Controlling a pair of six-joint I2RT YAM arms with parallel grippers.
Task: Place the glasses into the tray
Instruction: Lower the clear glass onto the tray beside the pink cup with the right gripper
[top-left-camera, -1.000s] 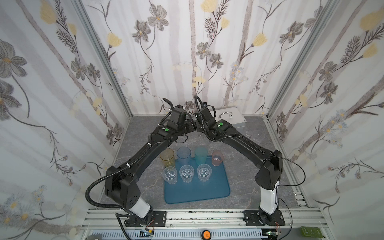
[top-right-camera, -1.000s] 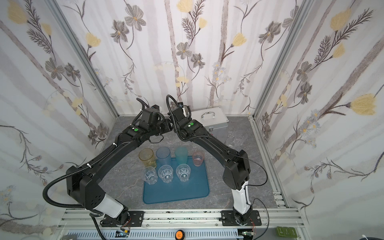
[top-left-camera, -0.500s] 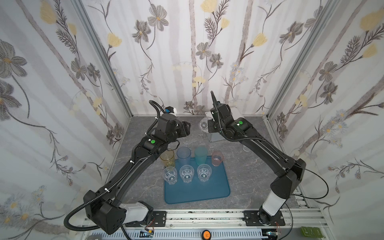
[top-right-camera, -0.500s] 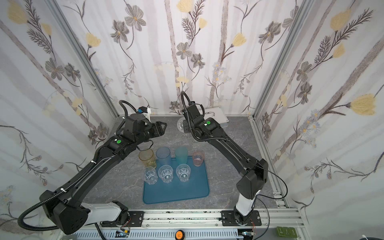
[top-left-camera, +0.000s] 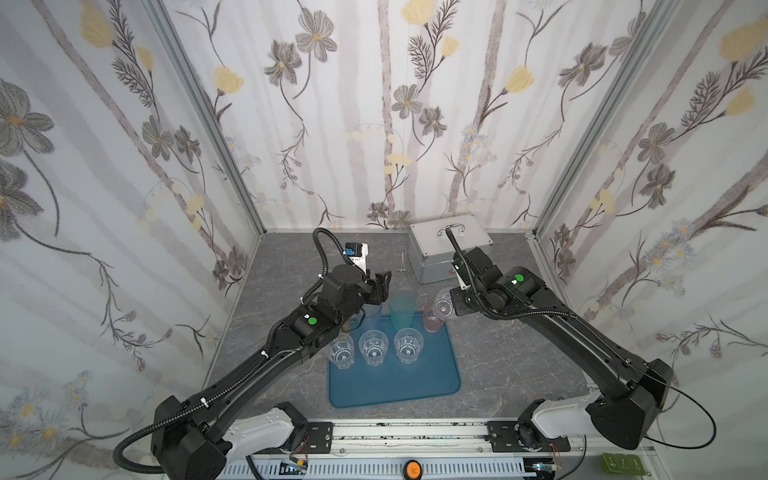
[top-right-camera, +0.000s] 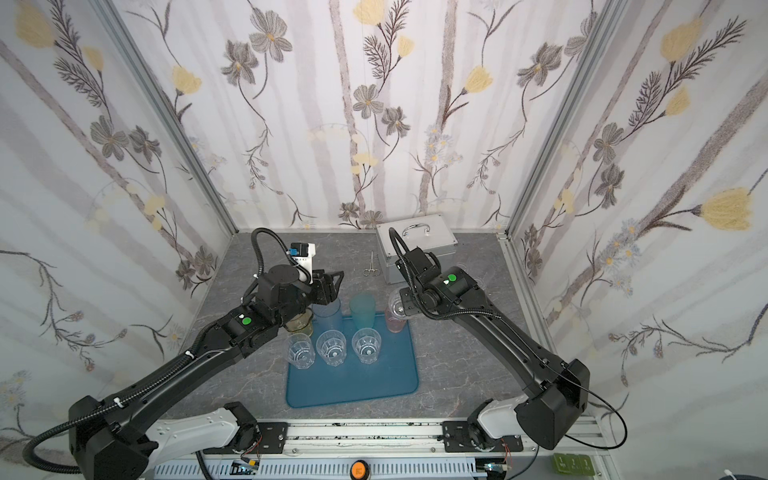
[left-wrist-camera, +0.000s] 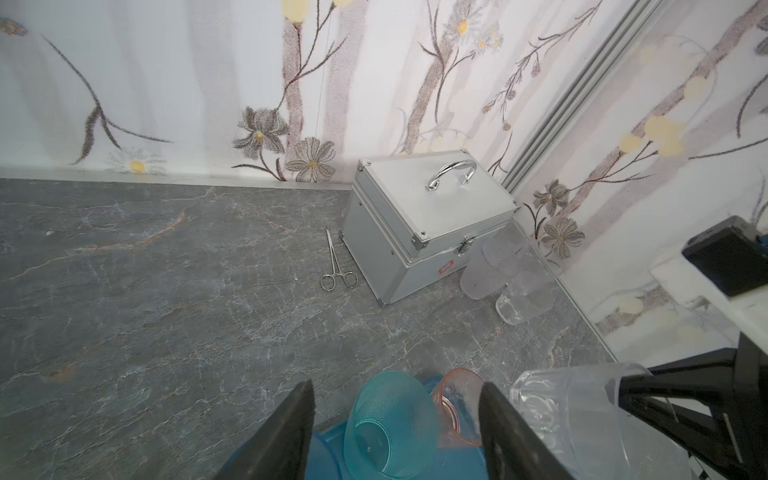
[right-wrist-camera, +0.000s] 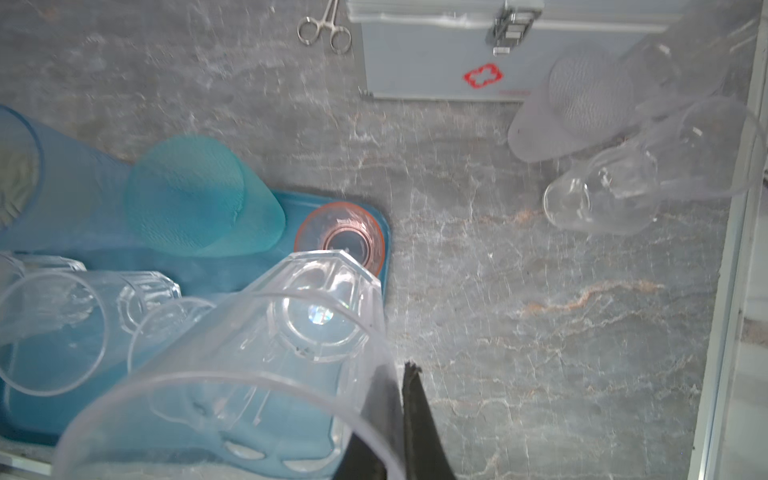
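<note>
The teal-blue tray lies at the front middle of the table. Three clear glasses stand in a row on it. Behind them stand a blue glass, a teal glass and a short pink glass. A yellow glass stands at the tray's back left. My left gripper hangs open and empty above the blue and teal glasses. My right gripper is shut on the wall of a clear glass, held tilted above the pink one.
A silver metal case with a handle stands at the back right. Steel forceps lie just left of it. Several clear glasses sit between the case and the right wall. Patterned walls close in three sides.
The two grippers have parted from their meeting at the back. The left gripper has opened and drawn back. The right gripper has carried the clear glass down to above the pink glass.
</note>
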